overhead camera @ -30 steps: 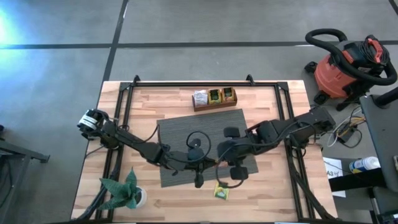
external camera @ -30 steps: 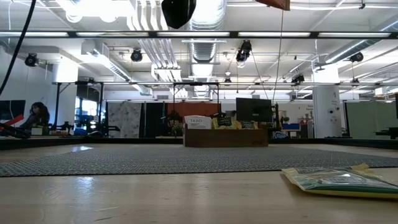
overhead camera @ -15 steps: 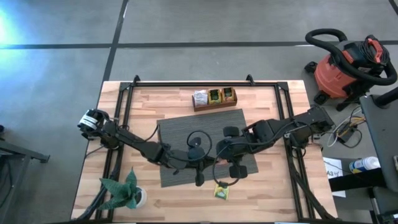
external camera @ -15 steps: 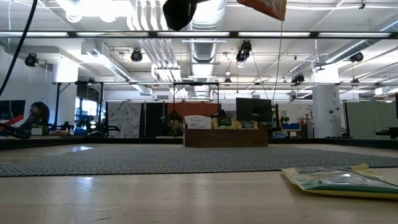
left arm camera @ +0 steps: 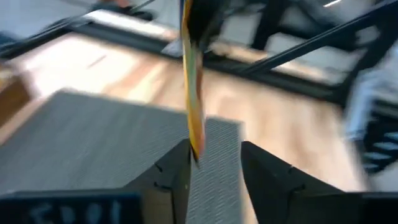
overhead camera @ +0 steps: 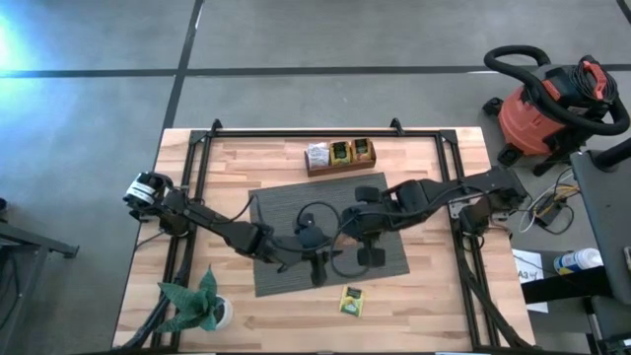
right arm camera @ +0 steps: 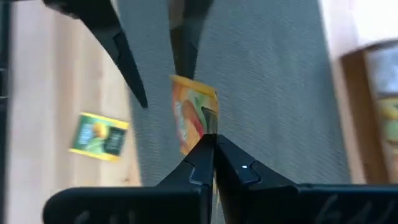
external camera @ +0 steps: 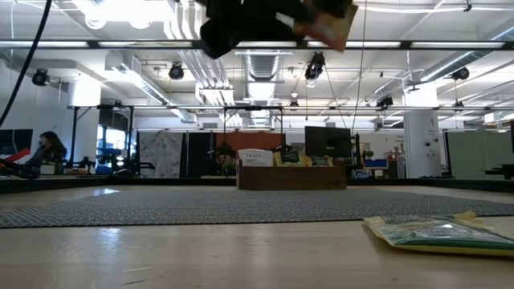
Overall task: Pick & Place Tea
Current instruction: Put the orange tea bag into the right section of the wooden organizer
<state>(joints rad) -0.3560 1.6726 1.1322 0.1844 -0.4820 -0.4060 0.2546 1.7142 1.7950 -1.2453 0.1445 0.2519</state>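
An orange-yellow tea packet [right arm camera: 189, 115] hangs above the grey mat [overhead camera: 286, 212], with my right gripper [right arm camera: 211, 142] shut on it from above. My left gripper [left arm camera: 214, 165] is open. Its two fingers stand on either side of the packet's lower end [left arm camera: 195, 146]; whether one touches it I cannot tell. In the low view the packet [external camera: 333, 20] shows at the top edge beside the dark grippers. A green tea packet [overhead camera: 351, 301] lies flat on the wood near the table's front edge. Further packets stand in a wooden box [overhead camera: 340, 156] at the far edge. My right gripper pinches the packet's upper edge [right arm camera: 206, 127], close to one corner, between its two shut fingers. The fingers come from above, slanting steeply down. The packet hangs below them, upright and clear of the mat.
A potted plant [overhead camera: 197, 308] stands at the table's near left corner. Black frame rails [overhead camera: 192, 197] run along the table's left, right and far sides. A red shop vacuum [overhead camera: 547, 99] stands on the floor beyond the right edge.
My right gripper has gone toward the table's far edge and has shut on the orange-yellow packet. In the low view the packet has come down a little and now hangs tilted, with more of the dark grippers showing beside it.
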